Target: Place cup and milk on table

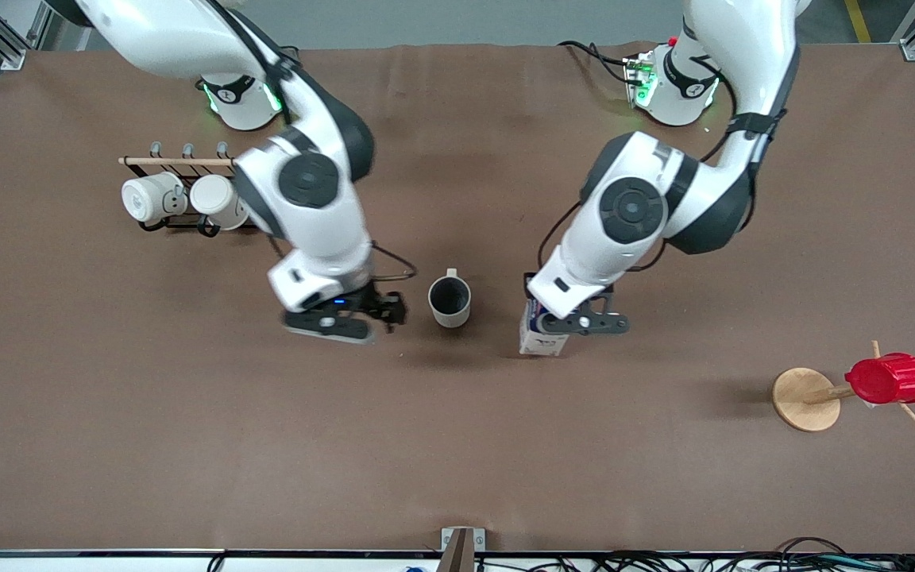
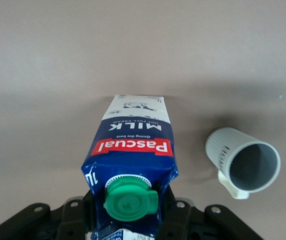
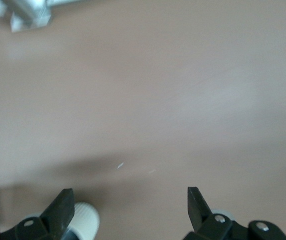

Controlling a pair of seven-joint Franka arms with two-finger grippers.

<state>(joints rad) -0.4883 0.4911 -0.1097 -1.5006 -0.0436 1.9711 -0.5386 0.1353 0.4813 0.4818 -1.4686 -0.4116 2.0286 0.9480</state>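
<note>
The cream-beige cup (image 1: 449, 302) stands upright on the brown table (image 1: 457, 461), its dark inside showing and its handle turned toward the robots' bases. The milk (image 1: 541, 334) is held upright beside it, toward the left arm's end, base just above the table surface. My left gripper (image 1: 577, 322) is shut on the carton's blue top. In the left wrist view the milk (image 2: 133, 150) with its green cap sits between the jaws of the left gripper (image 2: 128, 207), and the cup (image 2: 242, 160) stands apart from it. My right gripper (image 1: 354, 318) is open and empty beside the cup, toward the right arm's end. In the right wrist view the right gripper (image 3: 129, 202) frames bare table, with a sliver of the cup (image 3: 85, 217) by one finger.
A rack with two white mugs (image 1: 179, 199) stands near the right arm's base. A wooden peg stand (image 1: 805, 399) carrying a red ribbed cup (image 1: 890, 380) is toward the left arm's end, nearer the front camera.
</note>
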